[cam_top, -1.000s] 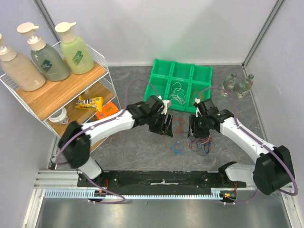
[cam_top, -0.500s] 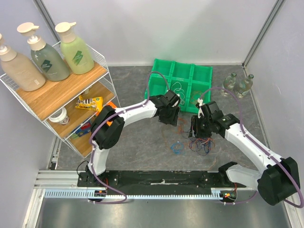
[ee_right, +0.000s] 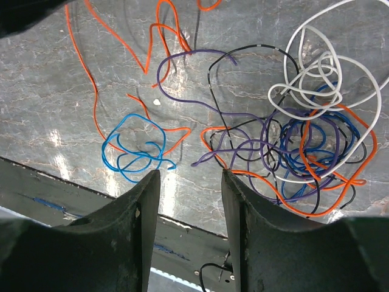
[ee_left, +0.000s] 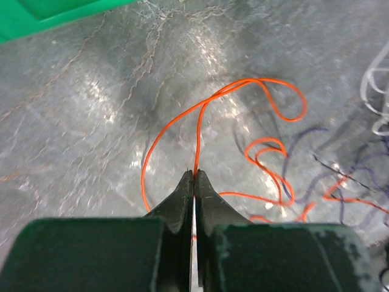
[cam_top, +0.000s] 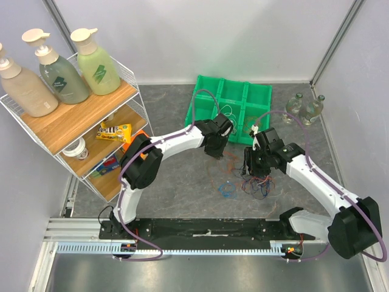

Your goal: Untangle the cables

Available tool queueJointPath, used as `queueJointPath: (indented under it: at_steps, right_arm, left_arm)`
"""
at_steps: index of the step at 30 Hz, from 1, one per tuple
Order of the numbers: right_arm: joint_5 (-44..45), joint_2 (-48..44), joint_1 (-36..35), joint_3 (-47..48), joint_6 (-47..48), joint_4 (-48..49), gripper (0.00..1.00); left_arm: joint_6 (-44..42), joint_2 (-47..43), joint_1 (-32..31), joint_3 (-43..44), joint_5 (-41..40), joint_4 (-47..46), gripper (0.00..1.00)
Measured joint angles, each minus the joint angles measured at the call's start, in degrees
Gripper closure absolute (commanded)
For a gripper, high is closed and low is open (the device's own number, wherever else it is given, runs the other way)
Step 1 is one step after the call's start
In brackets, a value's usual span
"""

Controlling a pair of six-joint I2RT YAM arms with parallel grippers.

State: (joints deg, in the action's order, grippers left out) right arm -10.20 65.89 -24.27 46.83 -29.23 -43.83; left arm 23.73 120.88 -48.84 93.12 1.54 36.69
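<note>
In the left wrist view my left gripper [ee_left: 194,173] is shut on a thin orange cable [ee_left: 200,115] that loops away over the grey table. Seen from above, this gripper [cam_top: 216,148] sits just in front of the green tray [cam_top: 264,92]. My right gripper [ee_right: 190,173] is open with nothing between its fingers. It hovers over the table between a separate blue cable loop [ee_right: 134,149] and a tangle [ee_right: 304,146] of white, purple, blue, orange and black cables. The top view shows it [cam_top: 251,165] above that tangle [cam_top: 260,184]. A white cable [cam_top: 228,115] lies in the tray.
A wire shelf [cam_top: 79,115] with pump bottles and snack packs stands at the left. Clear glass bottles [cam_top: 304,107] stand right of the tray. The arms' black base rail [cam_top: 206,230] runs along the near edge.
The left arm swung away from the table's middle toward the tray's front edge, and its gripper went from open to shut on the orange cable. The right arm barely moved.
</note>
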Motion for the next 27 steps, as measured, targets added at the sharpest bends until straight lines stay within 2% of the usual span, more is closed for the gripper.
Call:
queueJointPath:
  at_steps: [3, 12, 19, 23, 27]
  right_arm:
    - [0.13, 0.74, 0.00, 0.57, 0.35, 0.00, 0.48]
    - [1.33, -3.41, 0.00, 0.61, 0.11, 0.07, 0.48]
    - [2.60, -16.06, 0.00, 2.01, 0.11, 2.99, 0.44]
    - [2.99, -18.64, 0.00, 4.59, 0.15, 6.38, 0.43]
    - [2.97, -21.11, 0.00, 4.57, -0.46, 11.65, 0.36]
  left_arm:
    - [-0.11, -4.74, 0.00, -0.83, 0.00, 0.92, 0.98]
    - [0.02, -29.46, 0.00, -2.10, 1.38, -1.11, 0.98]
    - [-0.09, -33.22, 0.02, -1.62, 6.29, -5.70, 0.98]
    - [-0.48, -34.53, 0.20, -0.72, 9.14, -8.22, 0.98]
    - [-0.63, -36.68, 0.35, 1.05, 12.39, -12.07, 0.98]
